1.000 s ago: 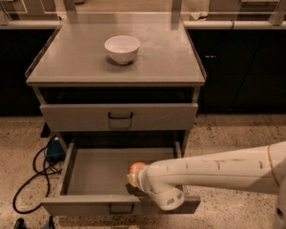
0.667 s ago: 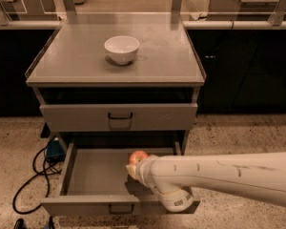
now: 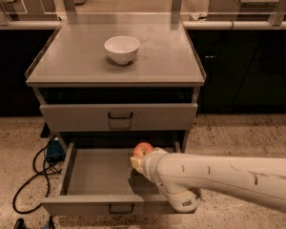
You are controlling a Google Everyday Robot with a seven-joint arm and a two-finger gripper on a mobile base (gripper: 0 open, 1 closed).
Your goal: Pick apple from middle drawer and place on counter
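Reaching over the open middle drawer (image 3: 93, 178), a wide shallow grey metal tray with a small dark pull handle, the robot's gripper (image 3: 137, 161) is clamped on a small round red apple with a yellowish patch (image 3: 143, 149), held just above the drawer's rear right part. The thick cream-coloured arm (image 3: 219, 175) enters from the lower right edge, crosses the drawer's right front corner and covers most of the gripper, so only a pale yellowish tip shows beneath the apple. The arm's far end is cut off by the edge. Above, the upper grey drawer (image 3: 81, 117) with the same handle is closed. On the flat grey counter (image 3: 71, 61) a round white bowl (image 3: 121, 48) sits near the middle, well apart from the apple. A black cable (image 3: 25, 187) loops over the speckled floor (image 3: 238, 132) left of the cabinet beside a small blue object (image 3: 54, 150), too dim to identify.
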